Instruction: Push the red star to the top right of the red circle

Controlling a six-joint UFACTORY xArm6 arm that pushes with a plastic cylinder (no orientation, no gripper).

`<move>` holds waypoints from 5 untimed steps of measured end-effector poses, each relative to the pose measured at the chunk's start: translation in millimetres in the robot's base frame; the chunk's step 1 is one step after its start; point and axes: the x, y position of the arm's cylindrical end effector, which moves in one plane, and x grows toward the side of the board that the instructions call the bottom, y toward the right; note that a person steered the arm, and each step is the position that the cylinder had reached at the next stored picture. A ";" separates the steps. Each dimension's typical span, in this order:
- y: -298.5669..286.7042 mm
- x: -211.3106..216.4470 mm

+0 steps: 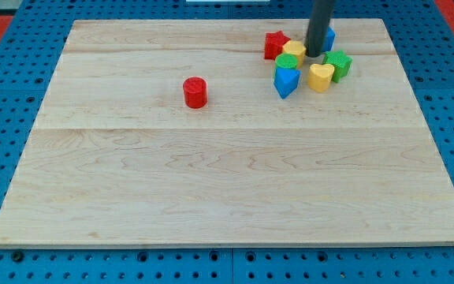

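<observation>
The red star (274,44) lies near the view's top, right of centre, at the left end of a tight cluster of blocks. The red circle (195,91) stands alone further to the view's left and lower. My tip (314,54) comes down from the top edge and rests inside the cluster, to the right of the red star, with a yellow block (295,50) between them.
The cluster also holds a green circle (288,62), a blue triangle-like block (286,81), a yellow heart (320,76), a green star (338,64) and a blue block (329,36) partly hidden behind the rod. The wooden board (227,197) lies on a blue pegboard.
</observation>
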 end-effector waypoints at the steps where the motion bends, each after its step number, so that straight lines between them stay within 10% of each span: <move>1: -38.1 -15.6; 5: -114.4 -66.4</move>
